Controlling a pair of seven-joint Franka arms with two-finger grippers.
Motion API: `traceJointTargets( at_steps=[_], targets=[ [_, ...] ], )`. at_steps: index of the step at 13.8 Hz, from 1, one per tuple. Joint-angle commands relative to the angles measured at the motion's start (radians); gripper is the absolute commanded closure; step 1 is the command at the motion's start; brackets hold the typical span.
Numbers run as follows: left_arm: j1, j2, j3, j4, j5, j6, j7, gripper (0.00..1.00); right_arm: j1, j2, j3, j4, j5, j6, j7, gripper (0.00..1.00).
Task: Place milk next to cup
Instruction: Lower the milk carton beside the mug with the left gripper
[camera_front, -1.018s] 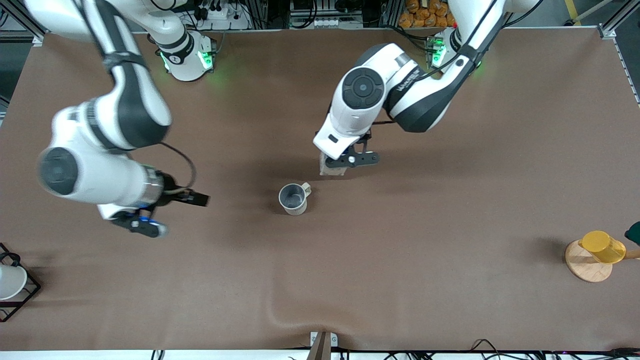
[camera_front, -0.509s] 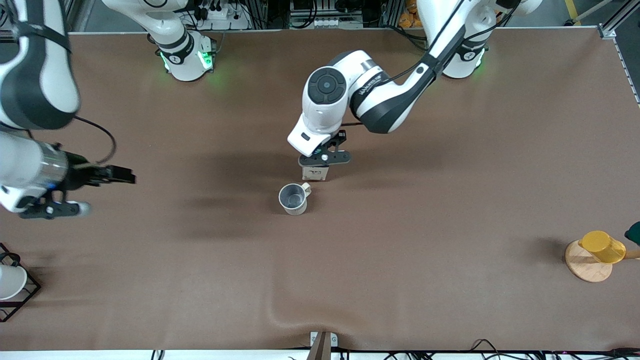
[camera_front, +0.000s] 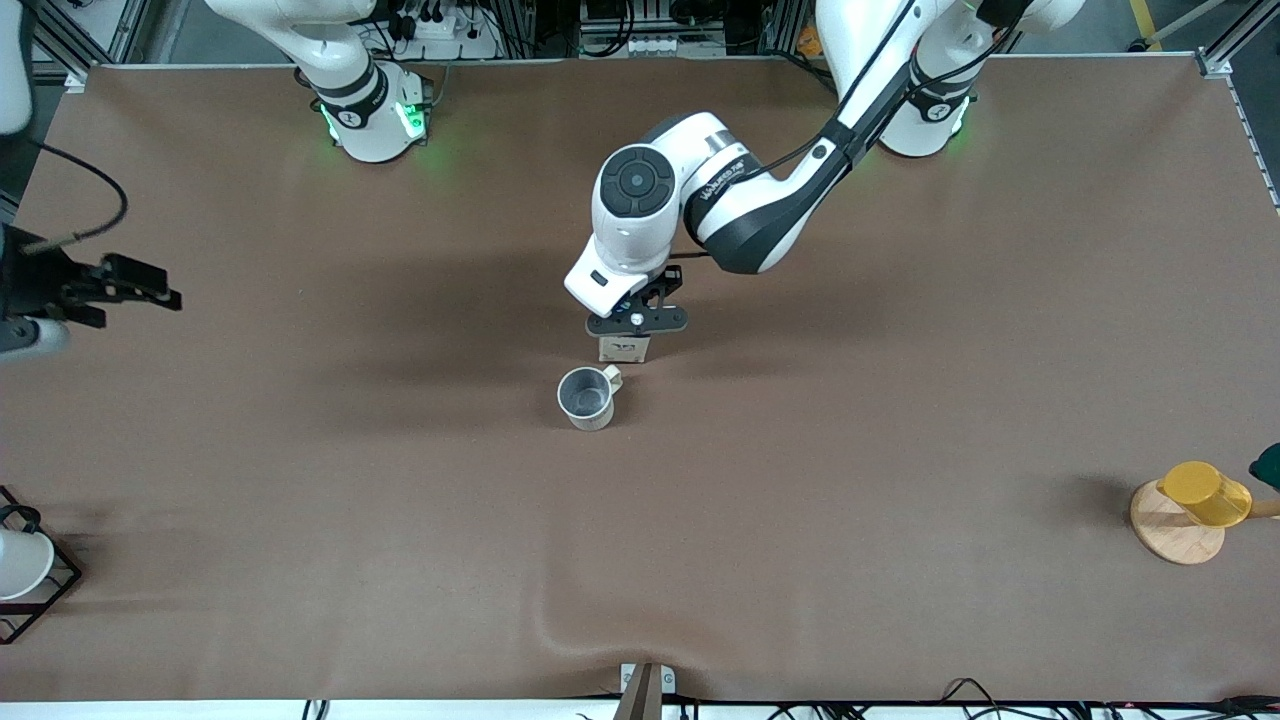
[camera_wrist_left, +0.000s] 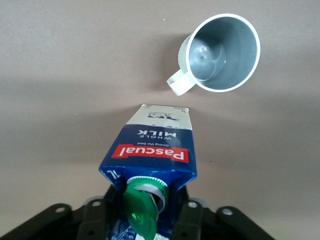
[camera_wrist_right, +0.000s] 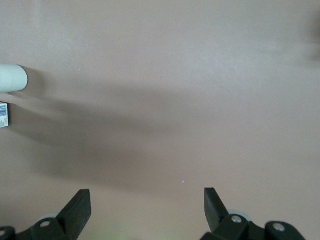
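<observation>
Milk (camera_wrist_left: 150, 150) sits clamped in the left tool (camera_front: 636, 322) beside the cup (camera_front: 586, 397); right tool (camera_wrist_right: 147, 210) gapes wide, holding nothing.

The left gripper (camera_front: 636, 322) hides most of the milk (camera_front: 624, 349) in the front view. The right gripper (camera_front: 60, 292) and white cup (camera_front: 20, 563) are cut off at the pic's edge.

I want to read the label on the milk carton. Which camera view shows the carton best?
The left wrist view shows the milk best: green cap, red label band and white panel, held in the left claw near the cup. The front view shows only its lower part under the claw. The right wrist view catches just a corner.
</observation>
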Motion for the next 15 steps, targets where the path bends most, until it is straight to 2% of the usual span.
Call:
traceJointTargets(
  at_steps=[1, 4, 9, 15],
  targets=[
    [-0.014, 0.028, 0.008, 0.038, 0.02, 0.015, 0.009, 0.45, -0.026, -0.057, 0.002, -0.045, -0.015, -0.011, -0.015, 0.0],
    [-0.026, 0.04, 0.008, 0.039, 0.021, 0.039, 0.008, 0.46, -0.023, -0.078, 0.014, -0.041, -0.044, -0.022, 0.008, 0.0],
    [-0.038, 0.039, 0.008, 0.039, 0.021, 0.046, 0.052, 0.46, -0.025, -0.086, 0.03, -0.031, -0.045, -0.088, 0.21, 0.0],
    [-0.047, 0.039, 0.009, 0.039, 0.021, 0.05, 0.08, 0.46, -0.026, -0.083, 0.039, -0.015, -0.047, -0.089, 0.238, 0.0]
  ],
)
